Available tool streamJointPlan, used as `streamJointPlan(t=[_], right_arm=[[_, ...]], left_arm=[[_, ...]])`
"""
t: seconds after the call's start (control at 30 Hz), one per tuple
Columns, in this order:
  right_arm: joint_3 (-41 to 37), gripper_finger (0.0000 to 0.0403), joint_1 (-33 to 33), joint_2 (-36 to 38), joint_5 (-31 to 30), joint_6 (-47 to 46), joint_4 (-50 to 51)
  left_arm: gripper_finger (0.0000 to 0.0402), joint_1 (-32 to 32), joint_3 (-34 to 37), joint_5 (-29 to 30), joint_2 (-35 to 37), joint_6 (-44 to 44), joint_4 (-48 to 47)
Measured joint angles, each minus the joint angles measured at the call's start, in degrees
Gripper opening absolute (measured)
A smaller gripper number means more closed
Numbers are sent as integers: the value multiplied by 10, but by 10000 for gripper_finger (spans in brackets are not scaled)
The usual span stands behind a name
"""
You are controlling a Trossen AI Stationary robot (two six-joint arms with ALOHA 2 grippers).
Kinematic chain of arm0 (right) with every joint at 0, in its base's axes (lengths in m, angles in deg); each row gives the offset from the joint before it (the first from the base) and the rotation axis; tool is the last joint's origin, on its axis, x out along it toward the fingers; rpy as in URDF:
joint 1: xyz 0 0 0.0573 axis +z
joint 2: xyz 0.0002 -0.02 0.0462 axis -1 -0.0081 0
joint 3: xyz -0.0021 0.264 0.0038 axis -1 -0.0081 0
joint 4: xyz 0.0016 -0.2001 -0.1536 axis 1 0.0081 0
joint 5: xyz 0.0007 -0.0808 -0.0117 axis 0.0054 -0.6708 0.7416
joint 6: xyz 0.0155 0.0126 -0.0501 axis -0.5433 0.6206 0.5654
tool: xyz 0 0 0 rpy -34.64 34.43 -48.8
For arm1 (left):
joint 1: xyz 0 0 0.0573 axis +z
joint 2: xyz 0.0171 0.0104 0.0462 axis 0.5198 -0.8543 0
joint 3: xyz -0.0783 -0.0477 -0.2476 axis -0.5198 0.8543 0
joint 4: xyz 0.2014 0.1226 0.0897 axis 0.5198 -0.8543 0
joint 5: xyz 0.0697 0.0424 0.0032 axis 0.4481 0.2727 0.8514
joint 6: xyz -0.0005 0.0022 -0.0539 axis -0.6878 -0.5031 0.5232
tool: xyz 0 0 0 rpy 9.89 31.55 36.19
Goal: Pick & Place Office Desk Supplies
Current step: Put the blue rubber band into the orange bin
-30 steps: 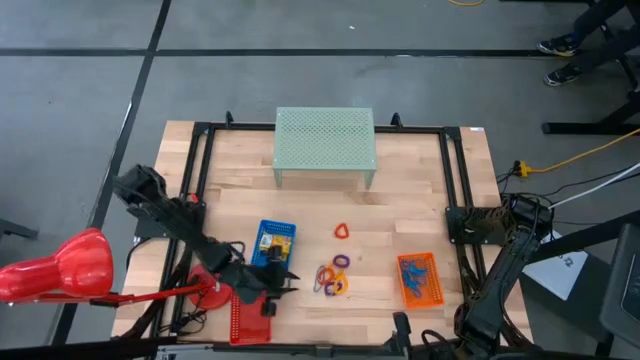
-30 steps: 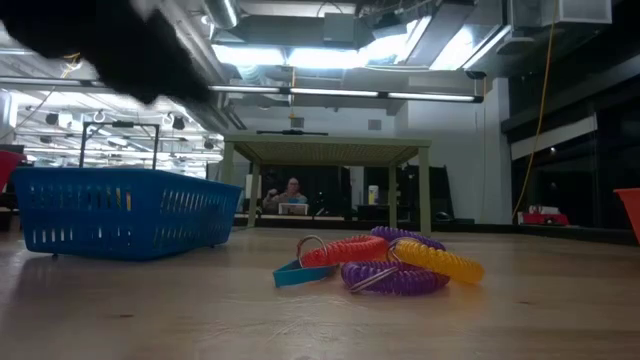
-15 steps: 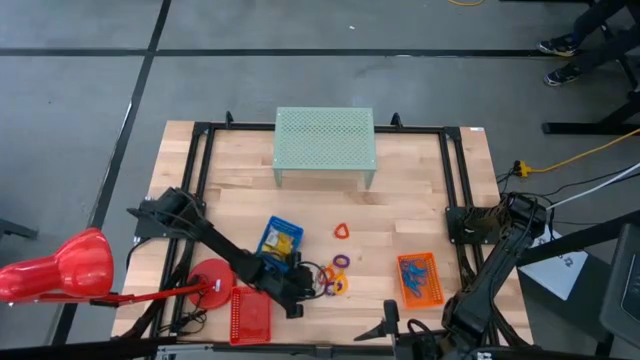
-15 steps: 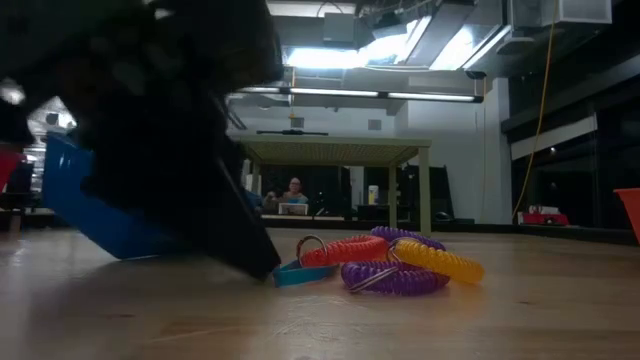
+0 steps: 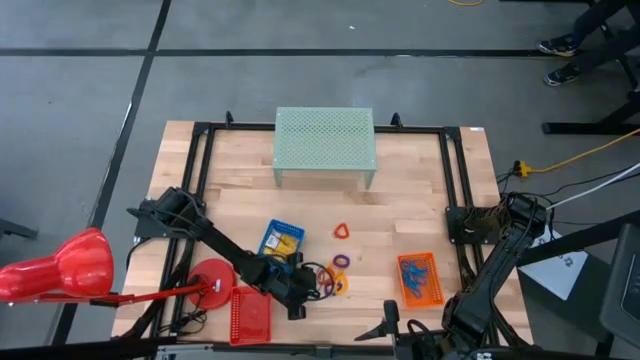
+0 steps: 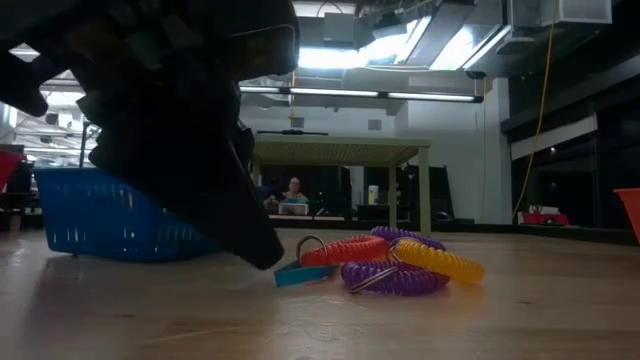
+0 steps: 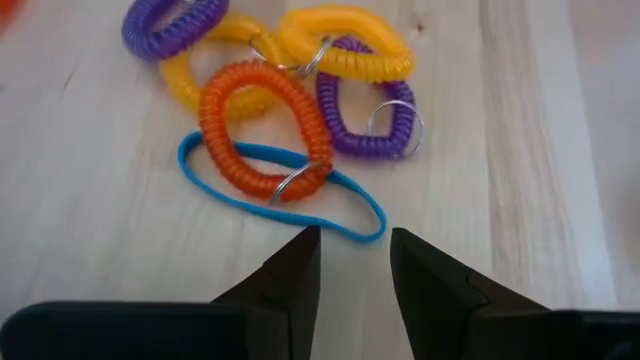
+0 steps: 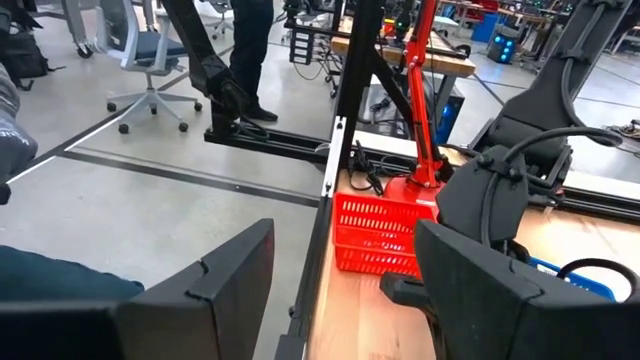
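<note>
A pile of coiled loops, orange (image 7: pixel 260 120), yellow (image 7: pixel 340 45) and purple (image 7: pixel 365 115), lies on the wood with a thin blue band (image 7: pixel 215 180) under the orange one. In the high view the pile (image 5: pixel 333 279) is near the table's middle. My left gripper (image 7: pixel 352 242) is open and low over the table at the pile's left side (image 5: pixel 306 286). Its fingertips stand just short of the blue band's nearest end and touch nothing. A single red loop (image 5: pixel 342 232) lies farther back. My right gripper (image 8: pixel 340 285) is open and waits at the near edge (image 5: pixel 385 326).
A blue tray (image 5: pixel 279 240) with yellow-and-black clips sits just behind my left arm. A red tray (image 5: pixel 250 315) and a red lamp (image 5: pixel 60 268) are at the near left. An orange tray (image 5: pixel 418 278) holds blue wire loops. A green mesh shelf (image 5: pixel 325 145) stands at the far side.
My left gripper has swung from above the red tray toward the table's right and come down to the table beside the loop pile. Then it crept a little closer. The blue tray tipped as the arm passed and now sits level, turned slightly.
</note>
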Motion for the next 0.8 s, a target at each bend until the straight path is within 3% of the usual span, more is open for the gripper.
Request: streamJointPlan(t=[0.13,0.27,0.43,0.6,0.8], right_arm=[[0,242,0,0,0,-1,0],[0,242,0,0,5,-2,-1],[0,242,0,0,28,-2,-2],[0,242,0,0,28,-2,-2],[0,242,-3,0,29,-2,-2]], left_arm=[[121,-5,-19,16,0,-11,-25],[121,-23,-52,50,0,-92,-30],[120,-37,-95,34,-4,-187,-92],[117,-30,-128,27,-28,-213,-161],[116,-13,-150,7,-61,-254,-178]])
